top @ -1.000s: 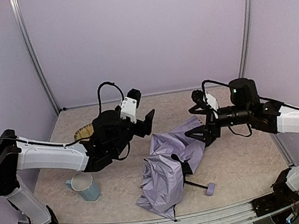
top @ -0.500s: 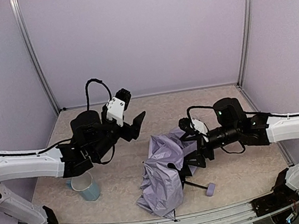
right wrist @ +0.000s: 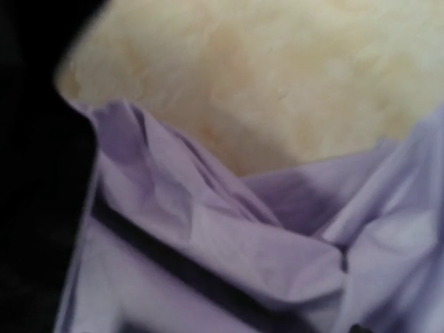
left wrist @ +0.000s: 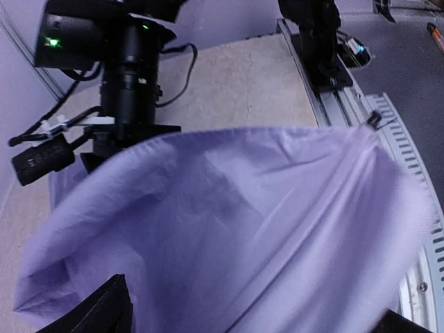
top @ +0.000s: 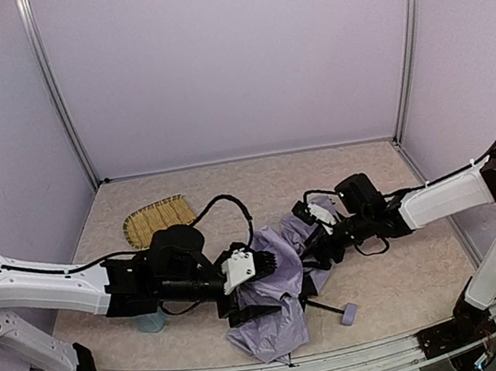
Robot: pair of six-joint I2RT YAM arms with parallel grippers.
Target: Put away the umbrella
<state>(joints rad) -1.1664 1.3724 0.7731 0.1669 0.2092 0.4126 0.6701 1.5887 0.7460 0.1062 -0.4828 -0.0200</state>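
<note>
left gripper (top: 256, 287): my jaws spread astride the umbrella (top: 274, 329) fabric, to gather it | right gripper (top: 319, 254): buried in folds, I cannot tell its jaws

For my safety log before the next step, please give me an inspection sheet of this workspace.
Surface: beige table, no spill seen.
Job's things: umbrella crumpled at centre; its handle knob lies towards the front edge.
Clutter: woven tray at back left; blue cup partly hidden under the left arm.
Grippers: left gripper open around the fabric; right gripper at the fabric, state unclear.
Cables: black cable loops above the left arm.
Surroundings: lavender walls, metal frame posts.
</note>
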